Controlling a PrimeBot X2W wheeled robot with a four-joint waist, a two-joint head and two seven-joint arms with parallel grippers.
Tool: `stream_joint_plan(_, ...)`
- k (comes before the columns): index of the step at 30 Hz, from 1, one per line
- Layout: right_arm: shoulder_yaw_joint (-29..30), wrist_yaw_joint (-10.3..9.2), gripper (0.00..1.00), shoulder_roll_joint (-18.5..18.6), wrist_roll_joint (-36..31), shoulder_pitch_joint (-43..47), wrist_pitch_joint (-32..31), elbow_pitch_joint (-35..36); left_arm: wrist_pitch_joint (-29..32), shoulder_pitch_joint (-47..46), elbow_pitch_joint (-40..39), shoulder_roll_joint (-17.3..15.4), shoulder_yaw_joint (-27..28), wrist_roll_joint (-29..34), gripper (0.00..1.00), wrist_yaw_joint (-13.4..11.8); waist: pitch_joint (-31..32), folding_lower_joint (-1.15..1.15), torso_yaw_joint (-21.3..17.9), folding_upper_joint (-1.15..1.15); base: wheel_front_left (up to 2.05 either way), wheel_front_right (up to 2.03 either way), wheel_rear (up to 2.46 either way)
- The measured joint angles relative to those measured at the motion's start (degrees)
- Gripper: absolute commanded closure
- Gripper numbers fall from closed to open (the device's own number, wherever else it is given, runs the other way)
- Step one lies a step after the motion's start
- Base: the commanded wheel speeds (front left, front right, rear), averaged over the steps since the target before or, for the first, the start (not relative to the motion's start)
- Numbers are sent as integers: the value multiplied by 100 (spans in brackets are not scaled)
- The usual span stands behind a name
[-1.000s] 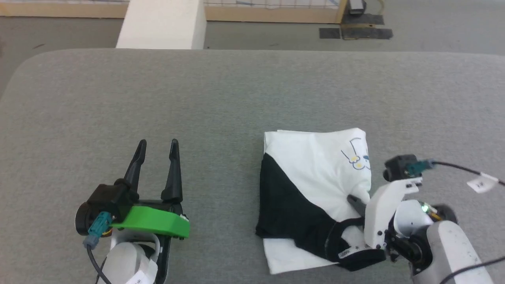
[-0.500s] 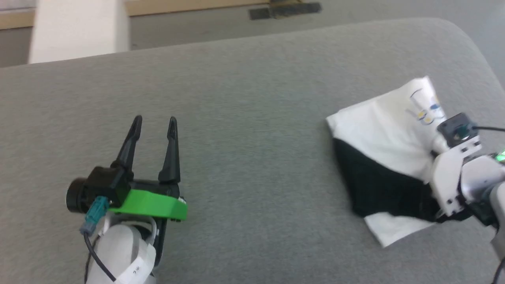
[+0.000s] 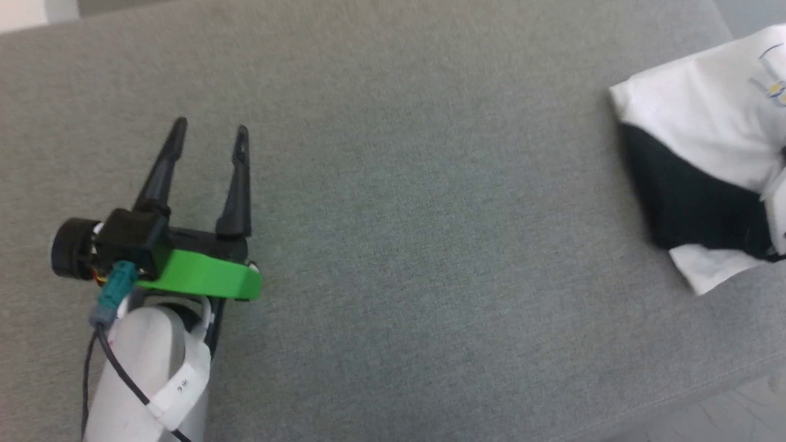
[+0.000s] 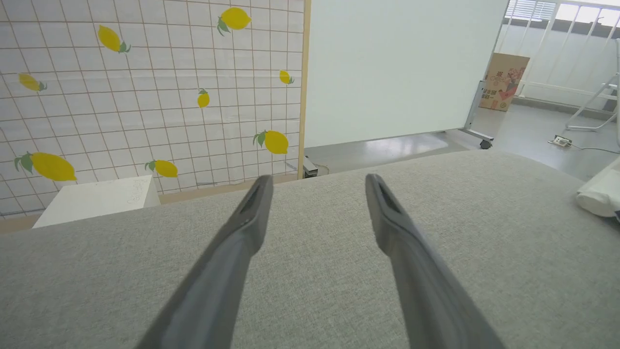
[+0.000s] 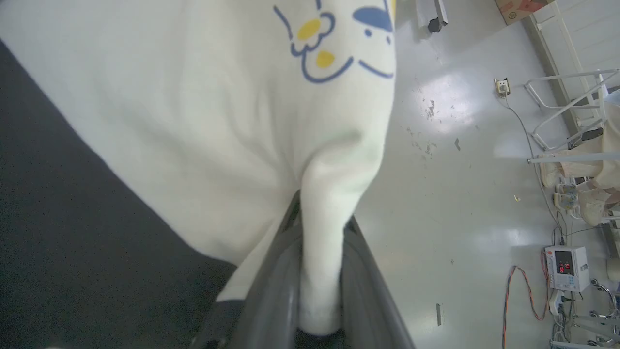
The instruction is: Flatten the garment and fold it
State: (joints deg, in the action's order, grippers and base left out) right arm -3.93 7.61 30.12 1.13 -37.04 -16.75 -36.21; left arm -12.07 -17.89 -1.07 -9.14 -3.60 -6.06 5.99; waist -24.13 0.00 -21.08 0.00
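Observation:
The garment [image 3: 694, 116], folded into a white and black bundle, lies at the far right of the grey table [image 3: 430, 215] and runs out of the head view. In the right wrist view my right gripper [image 5: 322, 213] is shut on a raised white fold of the garment [image 5: 193, 121], beside its blue and yellow print. The left gripper [image 3: 210, 127] hovers open over bare table at the left, far from the garment, with nothing between its fingers. The left wrist view looks past the left gripper [image 4: 318, 178] and catches a white edge of the garment [image 4: 600, 194] at far right.
The table's front right edge [image 3: 731, 374] runs close under the garment, with floor beyond. Past the far edge stand a white box [image 4: 97, 198], a lemon-patterned tiled wall [image 4: 145, 87] and a white panel [image 4: 397, 68]. Cables and a small device [image 5: 562, 266] lie on the floor.
The head camera has swung right and down. My right gripper has carried the garment to the right, farther from the left gripper. The left gripper stays open as it moves.

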Motion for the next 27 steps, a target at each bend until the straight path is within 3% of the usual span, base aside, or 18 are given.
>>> stream_joint_plan(10, 1088, 0, 100, -249, -945, -577, 520, -1031, 88, -68, -151, -35, -55, 1, 0, -35, -476, 0, 139, 0, 0, 0, 0)
stream_joint_plan(12, 1271, 0, 53, -276, -1085, -625, 535, -1182, 79, -59, -112, -27, -66, -1, 0, -52, -458, 1, 209, 0, 0, 0, 0)
stream_joint_plan(13, 1385, 0, 0, -310, -1154, -638, 516, -1246, 63, -48, -74, -16, -67, -8, 0, -59, -425, 1, 237, 0, 0, 0, 0)
stream_joint_plan(21, 1882, 0, 0, -424, -1255, -503, 1014, -1213, -143, 234, 383, 180, -113, -249, 0, -76, 108, 0, 380, 0, 0, 0, 0)
stream_joint_plan(27, 1740, -1, 0, -822, -378, 193, 1998, -520, -238, 511, 744, 355, -129, -427, 0, -77, 727, 0, 516, 0, 0, 0, 0)
